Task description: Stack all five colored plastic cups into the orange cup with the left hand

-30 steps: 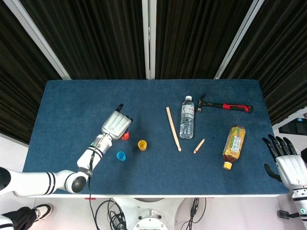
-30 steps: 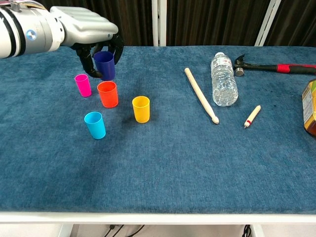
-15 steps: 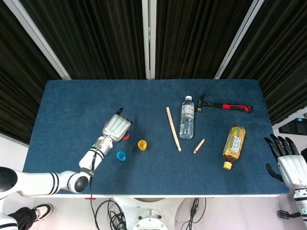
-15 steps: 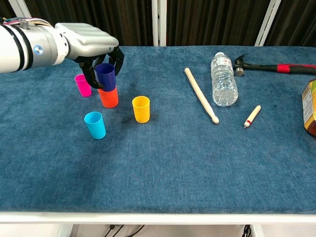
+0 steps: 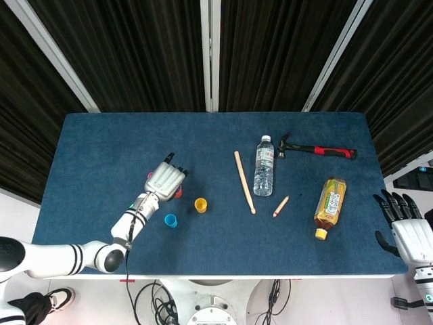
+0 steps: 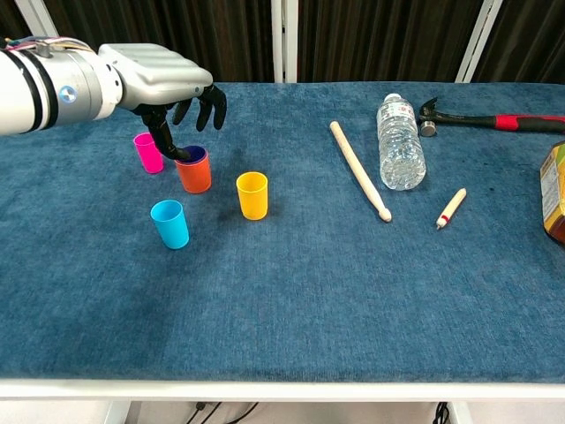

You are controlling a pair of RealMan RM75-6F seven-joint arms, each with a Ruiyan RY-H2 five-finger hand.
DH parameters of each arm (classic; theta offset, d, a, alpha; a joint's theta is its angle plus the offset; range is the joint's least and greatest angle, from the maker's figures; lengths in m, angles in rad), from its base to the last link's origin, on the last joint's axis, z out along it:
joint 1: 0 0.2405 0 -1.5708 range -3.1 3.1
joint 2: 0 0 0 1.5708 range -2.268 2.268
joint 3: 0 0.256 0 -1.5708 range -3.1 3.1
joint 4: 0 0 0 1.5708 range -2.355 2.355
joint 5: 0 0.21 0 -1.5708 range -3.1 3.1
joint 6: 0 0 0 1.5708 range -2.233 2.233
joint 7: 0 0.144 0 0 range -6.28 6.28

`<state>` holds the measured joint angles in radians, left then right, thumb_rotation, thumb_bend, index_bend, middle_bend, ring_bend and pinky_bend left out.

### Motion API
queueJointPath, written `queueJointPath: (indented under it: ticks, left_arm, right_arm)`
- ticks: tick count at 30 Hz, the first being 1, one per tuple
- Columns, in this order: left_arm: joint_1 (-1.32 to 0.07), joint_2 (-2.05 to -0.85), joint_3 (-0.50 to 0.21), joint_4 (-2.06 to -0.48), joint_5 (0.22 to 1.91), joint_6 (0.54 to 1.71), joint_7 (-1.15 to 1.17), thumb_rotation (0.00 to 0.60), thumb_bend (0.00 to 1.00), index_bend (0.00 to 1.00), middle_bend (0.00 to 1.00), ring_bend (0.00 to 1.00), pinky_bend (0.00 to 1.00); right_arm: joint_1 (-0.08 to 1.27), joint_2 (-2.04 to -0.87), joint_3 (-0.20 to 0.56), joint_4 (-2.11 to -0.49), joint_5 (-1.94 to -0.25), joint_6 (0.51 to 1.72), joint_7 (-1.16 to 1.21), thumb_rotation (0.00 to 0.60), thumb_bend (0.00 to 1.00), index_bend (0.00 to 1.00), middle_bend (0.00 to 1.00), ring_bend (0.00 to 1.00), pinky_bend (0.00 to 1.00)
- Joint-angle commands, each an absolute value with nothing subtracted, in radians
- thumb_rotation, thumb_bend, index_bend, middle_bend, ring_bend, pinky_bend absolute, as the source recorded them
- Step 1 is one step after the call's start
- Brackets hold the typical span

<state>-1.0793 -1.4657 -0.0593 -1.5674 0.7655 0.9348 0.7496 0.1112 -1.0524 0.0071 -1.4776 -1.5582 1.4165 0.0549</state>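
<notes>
Left hand (image 6: pixel 172 84): over the orange cup, fingers spread and holding nothing; one dark fingertip reaches down to the nested rim, though actual contact cannot be told from the chest view.
Orange cup (image 6: pixel 193 174): upright near the left part of the table, mouth up, long axis vertical (the only attitude that lets other cups drop in).
Purple cup (image 6: pixel 194 156): seated inside the orange cup, only its rim showing above the orange one; same vertical axis, mouth up, so likely ready to receive the next cup.
Pink cup (image 6: pixel 147 152): upright just beside the orange cup, on the side toward the table's left edge; not yet stacked.
Cyan cup (image 6: pixel 169 223): upright, nearer the front edge than the orange cup; apart from the rest.
Yellow cup (image 6: pixel 252 195): upright, near the orange cup on the side toward the table's middle.
Reason for layout: loose cups clustered close round the stack, probably to keep each carry short for the left hand.
Right hand (image 5: pixel 404 223): beyond the table's right edge near the front corner, fingers apart, nothing in it.
Progress: one cup nested, three standing loose (judged from how the cups lie).
Table (image 6: pixel 291 300): blue cloth top.
</notes>
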Motion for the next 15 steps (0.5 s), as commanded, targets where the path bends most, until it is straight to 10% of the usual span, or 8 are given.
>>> queueJointPath:
  ticks: [1, 15]
  left_arm:
    - [-1.075, -1.447, -0.068, -1.605, 0.779, 0.956, 0.751, 0.6, 0.25, 0.31, 0.35, 0.44, 0.1]
    - [-1.088, -1.459, -0.071, -1.761, 0.925, 0.995, 0.785, 0.6, 0.21, 0.31, 0.35, 0.42, 0.1]
  right_arm:
    - [0.111, -1.051, 0.009, -1.478, -1.556, 1.417, 0.054, 0.6, 0.33, 0.0, 0.0, 0.0, 0.0]
    - [0.112, -1.051, 0.008, -1.48, -1.559, 1.417, 0.058, 0.6, 0.33, 0.0, 0.0, 0.0, 0.0]
